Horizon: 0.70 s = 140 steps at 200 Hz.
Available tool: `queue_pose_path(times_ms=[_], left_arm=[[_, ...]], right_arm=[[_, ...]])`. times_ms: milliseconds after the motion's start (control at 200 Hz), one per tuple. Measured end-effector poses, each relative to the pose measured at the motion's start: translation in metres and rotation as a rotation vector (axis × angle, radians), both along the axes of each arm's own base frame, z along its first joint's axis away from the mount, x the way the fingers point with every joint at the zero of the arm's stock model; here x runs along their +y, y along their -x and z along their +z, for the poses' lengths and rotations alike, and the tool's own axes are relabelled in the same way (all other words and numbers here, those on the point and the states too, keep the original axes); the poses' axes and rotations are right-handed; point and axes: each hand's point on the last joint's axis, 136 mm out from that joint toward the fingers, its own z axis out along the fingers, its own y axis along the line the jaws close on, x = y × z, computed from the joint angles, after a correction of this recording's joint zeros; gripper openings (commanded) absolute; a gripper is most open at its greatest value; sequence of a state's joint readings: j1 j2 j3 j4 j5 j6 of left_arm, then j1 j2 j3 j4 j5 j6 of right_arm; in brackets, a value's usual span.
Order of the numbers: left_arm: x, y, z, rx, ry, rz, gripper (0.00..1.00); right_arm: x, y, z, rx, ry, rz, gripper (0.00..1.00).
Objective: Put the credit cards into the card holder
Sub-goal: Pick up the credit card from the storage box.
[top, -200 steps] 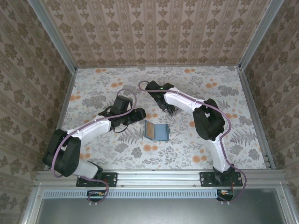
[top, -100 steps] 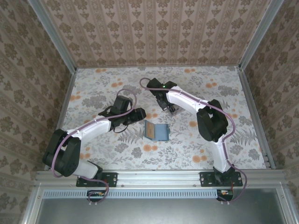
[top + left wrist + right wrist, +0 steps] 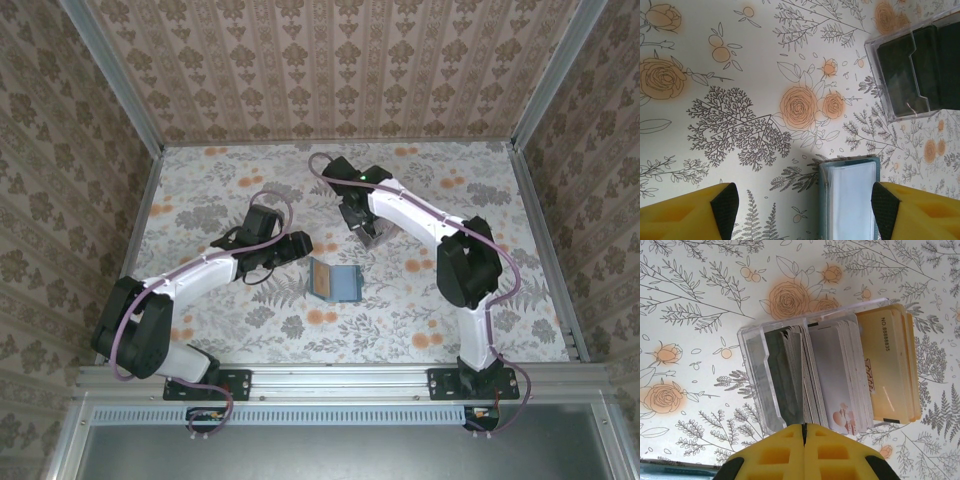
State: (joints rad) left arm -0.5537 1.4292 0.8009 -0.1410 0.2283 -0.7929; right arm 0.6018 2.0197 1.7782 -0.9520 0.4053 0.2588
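Observation:
The card holder (image 3: 335,284) lies open on the flowered table, teal with a pale blue-grey inside (image 3: 850,200). My left gripper (image 3: 300,245) hovers just left of it, open; in the left wrist view its gap (image 3: 804,202) takes in the holder's left edge. The credit cards (image 3: 840,375) stand packed on edge in a clear box (image 3: 757,375), a tan one (image 3: 890,370) at the right end. My right gripper (image 3: 804,426) is above the box (image 3: 378,240), shut with no card between its tips.
The clear box (image 3: 912,75) with its dark side sits beyond the holder, up and to the right. The aluminium frame (image 3: 540,230) and patterned walls bound the table on three sides. Bare flowered tabletop (image 3: 220,190) lies left and behind.
The right arm's elbow swung right and its wrist shifted back over the box while the fingers closed fully. The left arm and card holder stayed put.

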Motion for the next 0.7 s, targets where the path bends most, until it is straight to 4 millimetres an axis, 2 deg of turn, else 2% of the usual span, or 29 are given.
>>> queue_pose_path(times_ms=[160,405,560,700], left_arm=[[-0.002,-0.004,0.011,-0.022,0.018,0.0,0.75],[-0.007,-0.01,0.038,-0.065,0.069,-0.011,0.76],[-0.013,-0.014,0.058,-0.076,0.167,-0.027,0.76],[-0.02,-0.023,0.084,-0.09,0.311,-0.044,0.76]], right_arm=[[0.002,0.003,0.013,-0.022,-0.067,-0.054,0.01],[0.005,0.016,0.044,-0.063,-0.206,-0.116,0.01],[0.011,0.037,0.063,-0.061,-0.373,-0.133,0.01],[0.019,0.05,0.088,-0.07,-0.605,-0.149,0.01]])
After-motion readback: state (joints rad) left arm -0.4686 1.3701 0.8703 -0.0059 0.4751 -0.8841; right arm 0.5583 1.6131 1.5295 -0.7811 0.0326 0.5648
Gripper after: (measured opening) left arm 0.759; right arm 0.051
